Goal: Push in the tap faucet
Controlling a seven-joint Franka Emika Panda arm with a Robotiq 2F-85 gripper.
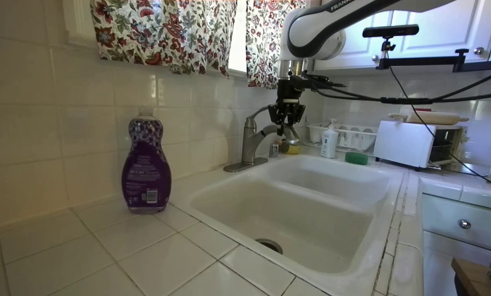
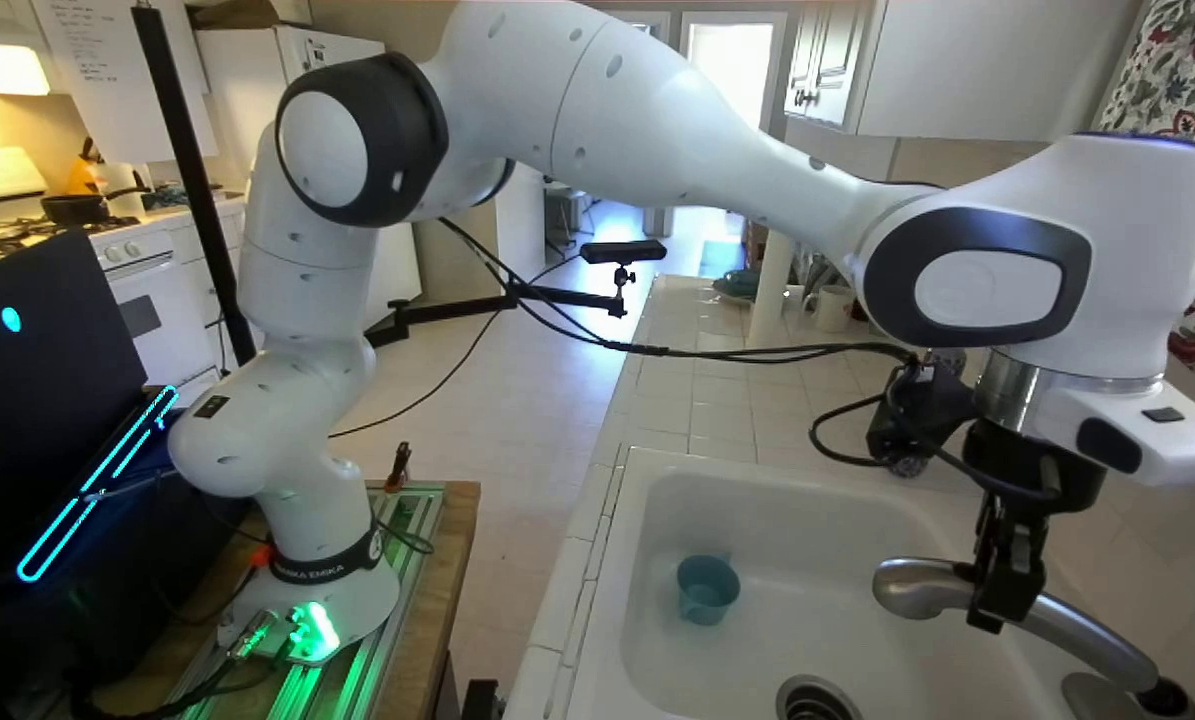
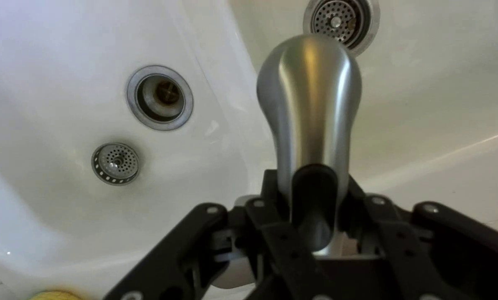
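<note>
Tap faucet (image 3: 311, 116) lengthwise through the pincer (image 3: 310, 187), head (image 3: 309, 68) outward over sink (image 3: 207, 166)

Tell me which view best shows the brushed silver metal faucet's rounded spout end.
The wrist view: the rounded spout end is large there and uncovered, seen from above. Both exterior views show it smaller, sticking out past the black two-fingered gripper.

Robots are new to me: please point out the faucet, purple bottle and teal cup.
Faucet (image 3: 310, 125), wrist view: spout top.
Purple bottle (image 1: 146, 168), in an exterior view: printed label.
Teal cup (image 2: 706, 602), in an exterior view: side wall.
</note>
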